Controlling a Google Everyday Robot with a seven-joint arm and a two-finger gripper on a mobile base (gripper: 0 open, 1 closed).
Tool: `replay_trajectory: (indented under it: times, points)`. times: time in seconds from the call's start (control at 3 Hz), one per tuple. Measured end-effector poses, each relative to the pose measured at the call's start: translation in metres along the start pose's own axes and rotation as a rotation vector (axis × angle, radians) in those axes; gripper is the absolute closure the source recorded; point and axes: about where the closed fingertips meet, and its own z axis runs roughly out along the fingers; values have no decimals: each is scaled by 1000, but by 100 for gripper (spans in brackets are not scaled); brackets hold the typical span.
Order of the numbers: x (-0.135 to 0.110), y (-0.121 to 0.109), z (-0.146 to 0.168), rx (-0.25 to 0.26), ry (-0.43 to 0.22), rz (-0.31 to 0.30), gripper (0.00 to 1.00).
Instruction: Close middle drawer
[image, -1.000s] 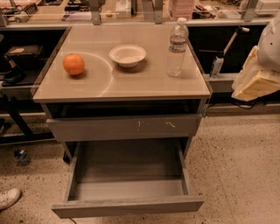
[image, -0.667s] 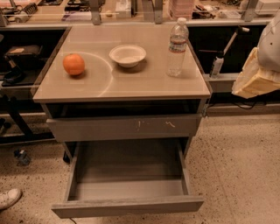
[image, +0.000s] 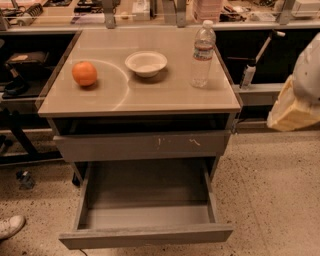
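Observation:
The middle drawer (image: 146, 235) is pulled far out of the cabinet at the bottom of the view. Its plain grey-brown front panel faces me and its bare grey box (image: 147, 197) is empty. Above it sits the drawer front with white scratches (image: 145, 145), out by a small gap. My gripper (image: 299, 95) shows as a white and tan shape at the right edge, higher than the table top. It is to the right of the cabinet, apart from it and well above the open drawer.
On the table top (image: 165, 97) stand an orange (image: 84, 73), a white bowl (image: 146, 63) and a water bottle (image: 203, 54). A shelf of clutter (image: 150, 10) runs behind. A white shoe (image: 10, 226) lies on the speckled floor at the left.
The gripper at the right edge has come down slightly. The drawers and the things on the table have not moved.

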Motion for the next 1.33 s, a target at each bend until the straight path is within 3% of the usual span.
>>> replay_trajectory:
  times: [0.33, 0.67, 1.0, 1.33]
  points:
    - [22, 42, 40, -43, 47, 71, 100]
    - [42, 85, 101, -128, 99, 112, 100]
    - [53, 126, 160, -246, 122, 150, 100]
    - [57, 134, 166, -263, 133, 151, 100]
